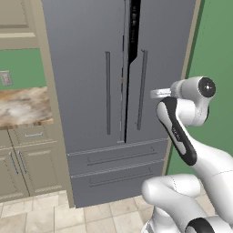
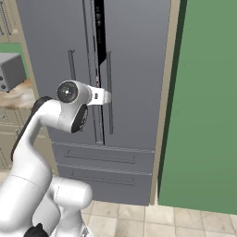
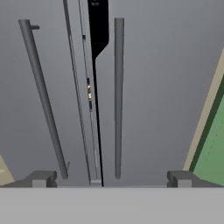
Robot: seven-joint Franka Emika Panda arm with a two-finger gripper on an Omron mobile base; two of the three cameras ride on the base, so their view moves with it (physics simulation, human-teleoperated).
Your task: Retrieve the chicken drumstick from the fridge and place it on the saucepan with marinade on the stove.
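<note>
Fingers [image 3: 111, 178]: spread as wide as they go, nothing between them, touching nothing.
Aim: straight at the fridge [image 1: 86, 68], facing the right door handle [image 3: 118, 96], with the left handle [image 3: 41, 92] off to the side.
Fridge: left door open a crack, a black control panel at the top of the seam.
Chicken drumstick: possibly the tiny orange fleck [image 3: 89, 93] in the seam, too small to tell.
Arm [image 1: 182, 132]: raised in front of the right door.
</note>
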